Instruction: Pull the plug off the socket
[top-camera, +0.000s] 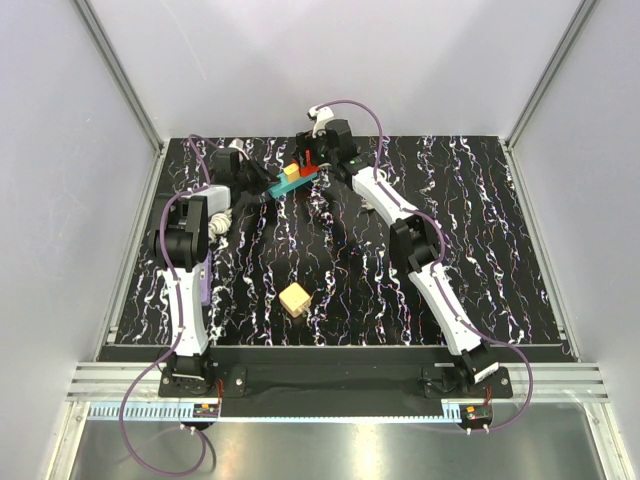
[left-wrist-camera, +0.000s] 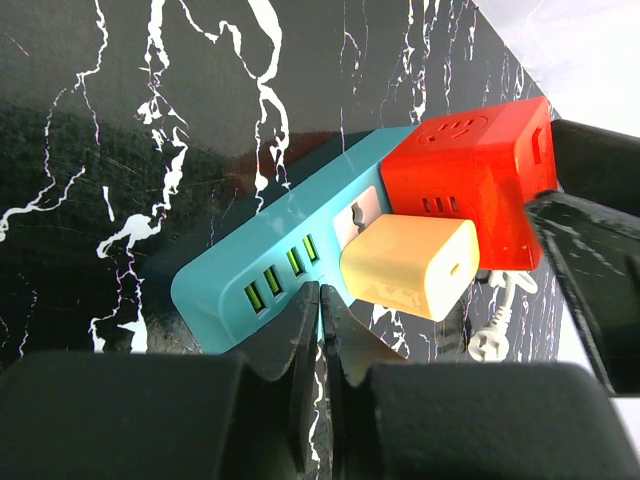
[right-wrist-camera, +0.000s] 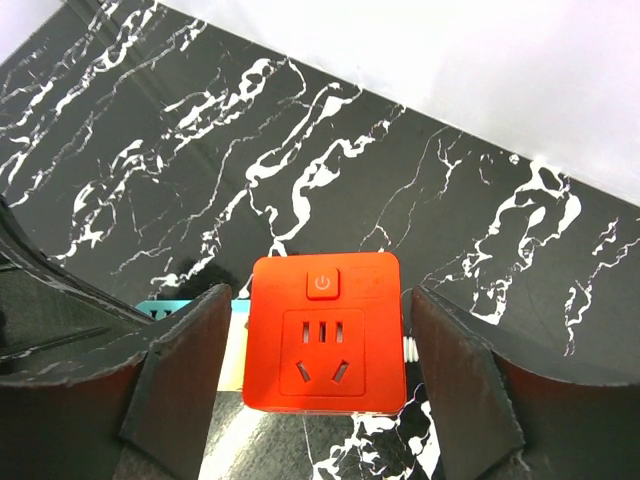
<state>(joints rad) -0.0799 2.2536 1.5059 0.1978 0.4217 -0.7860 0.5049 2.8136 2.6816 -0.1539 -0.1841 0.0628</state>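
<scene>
The teal socket strip (top-camera: 283, 188) lies at the back of the table, also in the left wrist view (left-wrist-camera: 270, 265) and as a sliver in the right wrist view (right-wrist-camera: 165, 309). A red cube plug (top-camera: 309, 165) and a pale yellow plug (top-camera: 291, 172) sit in it side by side; both show in the left wrist view, red (left-wrist-camera: 470, 180) and yellow (left-wrist-camera: 410, 265). My right gripper (right-wrist-camera: 318, 297) is open, its fingers on either side of the red plug (right-wrist-camera: 325, 335) without touching. My left gripper (left-wrist-camera: 322, 296) is shut, its tips against the strip's near edge.
The strip's white cord (top-camera: 220, 215) lies at its right end by my right arm, and its plug end (left-wrist-camera: 490, 342) rests on the table. A loose yellow block (top-camera: 295, 299) sits at the middle front. Grey walls stand behind and to both sides.
</scene>
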